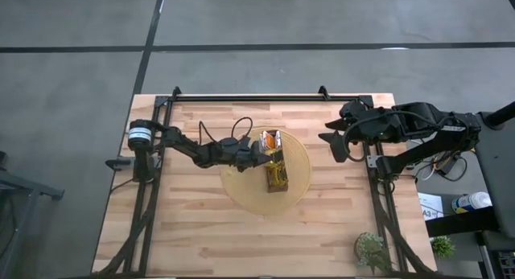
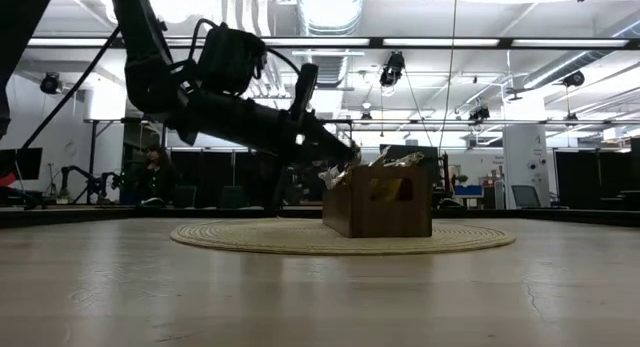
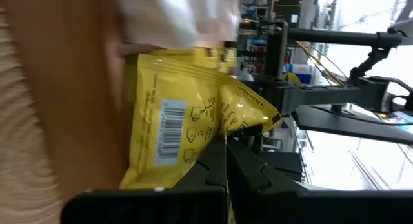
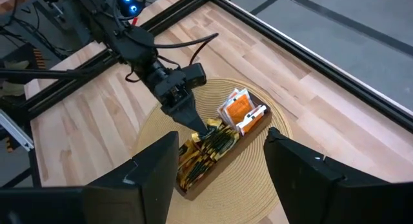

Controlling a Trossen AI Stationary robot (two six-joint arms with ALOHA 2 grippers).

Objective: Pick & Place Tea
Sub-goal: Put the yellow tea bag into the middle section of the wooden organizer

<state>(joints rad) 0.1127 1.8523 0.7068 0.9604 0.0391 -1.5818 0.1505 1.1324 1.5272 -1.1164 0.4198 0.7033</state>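
Left tool (image 1: 268,154): fingers (image 3: 213,169) pressed together on the edge of a yellow tea sachet (image 3: 187,121). Barcode and printed icons visible on the sachet's face in the left wrist view. Tool sits over the middle of the long brown tray (image 1: 276,170), angled down toward it from the left side of the surface (image 1: 201,231).

Tray: lies on the round woven mat (image 1: 298,162) near the centre of the surface. Holds more sachets: orange ones (image 4: 240,111) stand upright at one end, yellow and dark ones (image 4: 200,156) crowd the other end. In the low view sachet tops stick up above the tray wall (image 2: 385,202).

Right tool (image 1: 334,142): fingers spread apart, holding nothing, hanging above the right side of the surface, well apart from the mat and tray.

Small potted plant (image 1: 372,248) at the near right corner of the surface.
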